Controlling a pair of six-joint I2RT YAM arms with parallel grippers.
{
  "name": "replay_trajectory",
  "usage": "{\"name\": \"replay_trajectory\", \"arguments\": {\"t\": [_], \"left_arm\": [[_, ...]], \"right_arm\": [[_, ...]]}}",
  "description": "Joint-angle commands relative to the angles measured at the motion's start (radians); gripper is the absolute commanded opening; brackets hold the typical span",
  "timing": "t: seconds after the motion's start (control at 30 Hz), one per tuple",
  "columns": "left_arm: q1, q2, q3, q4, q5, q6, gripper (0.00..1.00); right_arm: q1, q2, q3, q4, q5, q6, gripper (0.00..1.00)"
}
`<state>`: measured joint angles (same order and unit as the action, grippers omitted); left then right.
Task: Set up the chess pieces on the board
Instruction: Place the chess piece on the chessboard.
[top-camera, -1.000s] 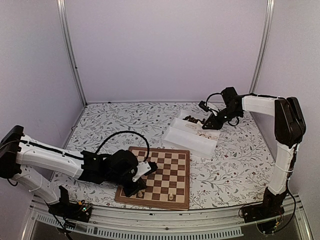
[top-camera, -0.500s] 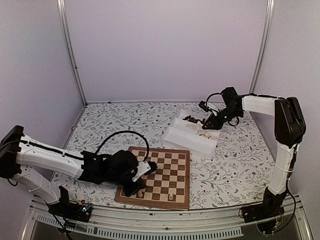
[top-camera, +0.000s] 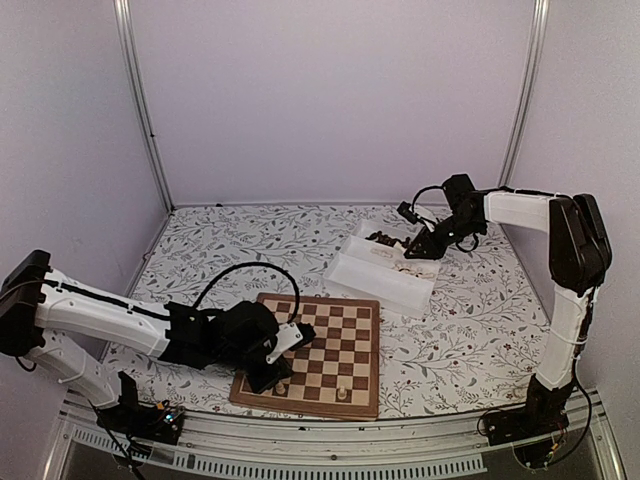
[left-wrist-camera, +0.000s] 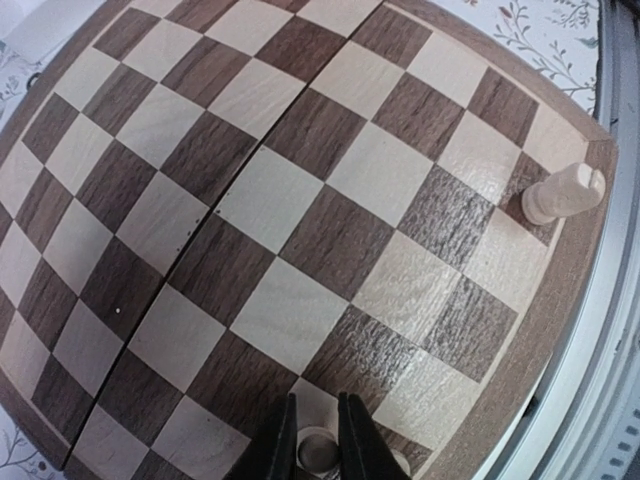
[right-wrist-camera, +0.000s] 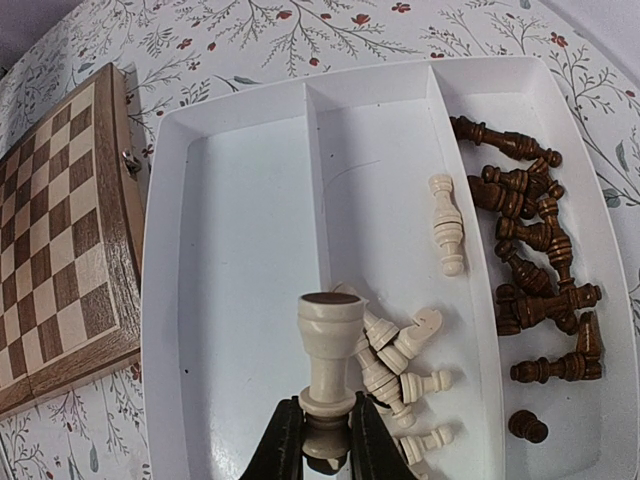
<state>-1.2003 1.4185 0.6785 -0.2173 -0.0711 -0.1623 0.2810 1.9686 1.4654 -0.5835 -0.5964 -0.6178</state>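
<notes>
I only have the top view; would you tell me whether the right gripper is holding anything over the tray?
Observer: Yes, the right gripper is clamped on one end of a cream piece.
Operator: Thank you. What lies in the tray?
Observer: In the tray, cream pieces and dark pieces lie in separate adjoining compartments.
Operator: And the left gripper?
Observer: The left gripper flanks a standing piece on the board; I cannot tell whether it grips.
</notes>
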Motion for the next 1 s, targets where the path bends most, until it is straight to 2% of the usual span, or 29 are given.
{"name": "replay_trajectory", "arguments": {"t": [0.0,0.4,0.57,0.77,0.97], "left_arm": [[-0.015,0.007,0.019,0.007,-0.026,-0.005,0.21],[-0.008,-0.116,0.056,0.004,-0.106,0.023,0.36],[0.067,-0.152,0.134,0.014,-0.149,-0.007,0.48],[0.239,-0.071,0.222,0.295,0.14,-0.222,0.51],[0.295,0.13,0.355,0.441,0.274,-0.367,0.52]], "right_arm": [[-0.001,0.018,-0.009,-0.013,-0.014,0.0,0.11],[0.001,-0.002,0.007,-0.032,-0.025,0.003,0.11],[0.014,-0.061,0.019,-0.056,-0.064,-0.001,0.12],[0.124,-0.116,0.028,-0.105,-0.024,-0.045,0.12],[0.232,-0.15,0.032,-0.155,-0.015,-0.069,0.12]]}}
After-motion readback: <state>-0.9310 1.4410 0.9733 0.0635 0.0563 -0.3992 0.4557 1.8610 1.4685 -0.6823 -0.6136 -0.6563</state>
